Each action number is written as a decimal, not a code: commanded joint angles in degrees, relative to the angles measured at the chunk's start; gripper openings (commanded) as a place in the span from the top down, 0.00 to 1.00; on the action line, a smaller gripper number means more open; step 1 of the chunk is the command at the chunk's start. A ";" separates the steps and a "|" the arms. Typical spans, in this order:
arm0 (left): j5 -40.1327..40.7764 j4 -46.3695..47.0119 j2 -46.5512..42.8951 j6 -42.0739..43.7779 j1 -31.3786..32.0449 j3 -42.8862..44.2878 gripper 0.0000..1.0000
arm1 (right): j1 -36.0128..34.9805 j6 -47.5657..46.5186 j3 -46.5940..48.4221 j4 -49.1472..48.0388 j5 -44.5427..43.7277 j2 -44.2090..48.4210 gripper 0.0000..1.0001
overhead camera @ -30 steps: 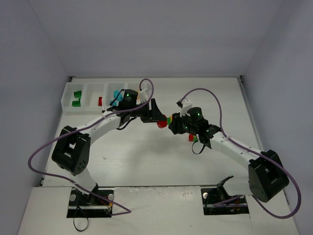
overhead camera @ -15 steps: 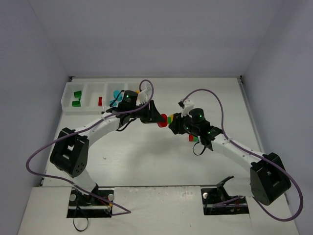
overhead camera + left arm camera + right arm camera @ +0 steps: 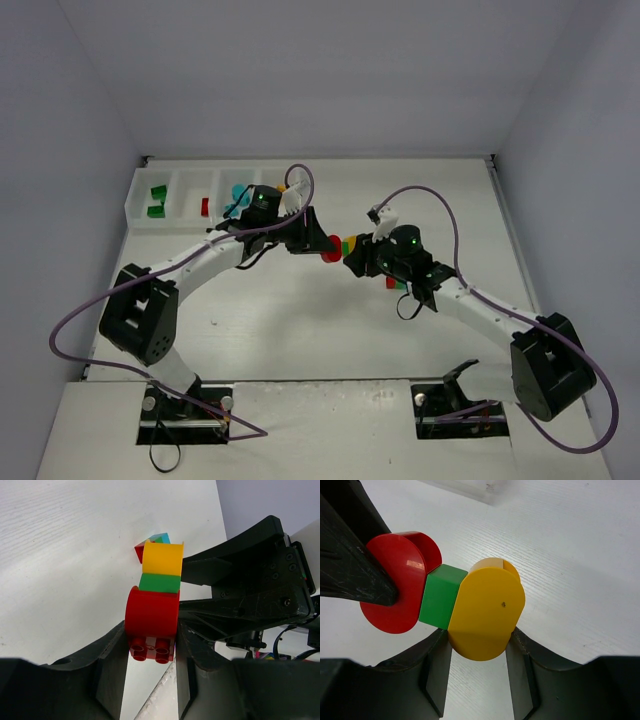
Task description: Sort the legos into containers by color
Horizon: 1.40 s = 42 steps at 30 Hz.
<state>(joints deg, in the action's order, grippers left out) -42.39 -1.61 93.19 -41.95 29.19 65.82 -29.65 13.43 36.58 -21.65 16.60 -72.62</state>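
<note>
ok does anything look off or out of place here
Nothing spilled or damaged. The odd bit is a red-green-yellow lego stack held off the table between both arms: left gripper shut on its red end, right gripper on its yellow end. Another mixed stack lies by the right arm, unsorted.
</note>
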 commanded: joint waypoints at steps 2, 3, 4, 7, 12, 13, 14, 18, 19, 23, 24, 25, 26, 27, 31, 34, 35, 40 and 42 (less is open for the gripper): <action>-2.87 -2.43 -4.77 2.23 -0.80 2.73 1.00 | 2.40 0.37 -0.01 -4.19 -5.44 1.78 1.00; -2.96 -2.52 -4.86 2.05 -1.06 2.73 1.00 | 2.49 0.28 -0.10 -4.19 -5.61 1.69 1.00; -3.05 -2.70 -5.12 2.05 -1.24 2.91 1.00 | 2.58 0.37 -0.28 -4.10 -6.14 1.69 1.00; -3.49 -4.19 -6.08 2.23 -2.29 3.52 1.00 | 2.67 0.46 -0.72 -3.84 -7.37 1.43 1.00; -3.93 -7.79 -8.02 3.37 -4.57 4.14 1.00 | 3.02 0.54 -0.98 -3.40 -9.48 1.17 1.00; -4.01 -8.32 -8.46 3.63 -5.02 4.23 1.00 | 3.19 0.54 -1.16 -3.40 -9.57 1.08 1.00; -4.10 -8.93 -8.81 3.81 -5.46 4.23 1.00 | 3.28 0.63 -1.16 -3.40 -10.00 0.82 1.00; -4.19 -10.78 -9.86 5.21 -7.13 3.70 1.00 | 3.37 0.54 -0.89 -3.49 -8.87 0.37 1.00; -4.19 -10.87 -10.04 5.39 -7.65 3.53 1.00 | 3.37 0.54 -0.89 -3.57 -8.43 0.37 1.00; -3.23 -11.49 -10.74 6.27 -9.67 2.56 1.00 | 3.37 0.11 0.33 -3.14 -7.20 0.02 1.00; -2.79 -11.66 -10.92 6.36 -10.46 2.30 1.00 | 3.37 -0.07 0.77 -2.79 -6.76 -0.24 1.00; -2.44 -11.84 -10.92 7.05 -11.17 2.03 1.00 | 3.37 -0.16 0.95 -2.70 -6.58 -0.42 1.00; -2.08 -13.15 -10.83 7.84 -12.30 1.94 1.00 | 3.37 -0.42 1.04 -2.52 -6.32 -0.59 1.00; -1.21 -14.03 -10.83 8.72 -12.58 1.94 1.00 | 3.37 -0.51 1.47 -2.35 -6.23 -0.68 1.00; 0.12 -15.09 -10.39 11.37 -12.75 -0.25 1.00 | 2.41 -1.65 3.23 -2.00 -4.30 -1.55 1.00; 0.81 -14.13 -12.23 11.37 -13.54 -3.50 1.00 | 0.39 -3.41 8.22 -1.64 -2.81 -5.58 1.00; 1.08 -14.47 -12.76 11.46 -13.89 -4.29 1.00 | 0.21 -3.59 9.99 -1.73 -2.28 -6.99 1.00; 1.61 -14.83 -17.86 11.46 -20.04 -9.92 1.00 | -1.46 -6.13 23.60 -2.61 0.27 -19.80 1.00; 1.79 -15.62 -19.35 11.81 -21.80 -11.24 1.00 | -1.73 -6.57 31.42 -2.00 1.41 -24.04 1.00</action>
<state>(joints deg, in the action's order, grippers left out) -40.86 -18.26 78.46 -31.53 10.07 54.11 -30.85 9.17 59.77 -19.90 15.46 -92.51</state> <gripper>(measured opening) 0.312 0.396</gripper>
